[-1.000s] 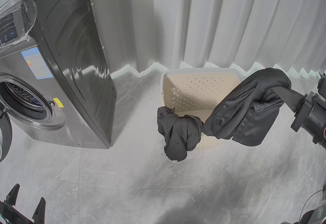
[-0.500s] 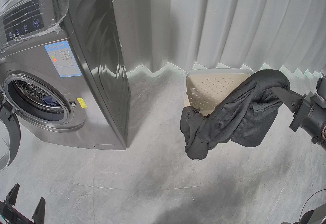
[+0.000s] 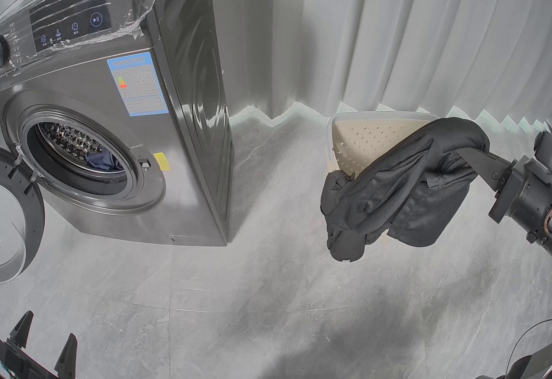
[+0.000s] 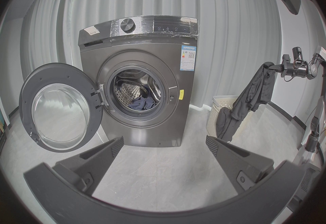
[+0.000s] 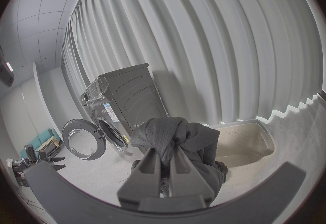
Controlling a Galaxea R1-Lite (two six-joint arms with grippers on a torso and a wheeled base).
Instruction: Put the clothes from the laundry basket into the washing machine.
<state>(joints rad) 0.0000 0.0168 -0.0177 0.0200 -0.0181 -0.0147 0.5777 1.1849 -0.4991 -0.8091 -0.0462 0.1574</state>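
My right gripper (image 3: pixel 460 153) (image 5: pixel 165 153) is shut on a dark grey garment (image 3: pixel 414 190) (image 5: pixel 176 139) and holds it up over the cream laundry basket (image 3: pixel 368 136) (image 5: pixel 244 139). The garment's lower end hangs over the basket's near rim (image 3: pixel 345 231) (image 4: pixel 225 122). To the left stands the grey washing machine (image 3: pixel 172 110) (image 4: pixel 149 75) with its round door (image 4: pixel 57 105) swung open. Blue clothing (image 4: pixel 142 103) lies inside the drum (image 3: pixel 80 153). My left gripper (image 3: pixel 43 340) (image 4: pixel 163 148) is held up well above the floor, open with nothing between its fingers, facing the machine.
White curtains (image 3: pixel 374 24) run along the back wall behind the basket and the machine. Grey tiled floor (image 3: pixel 259 294) lies open between the machine and the basket. The open door (image 3: pixel 20 236) juts out at the far left.
The whole head view has shifted, so the camera has turned toward the washing machine. The right gripper still holds the garment, whose hanging end has drawn closer under it.
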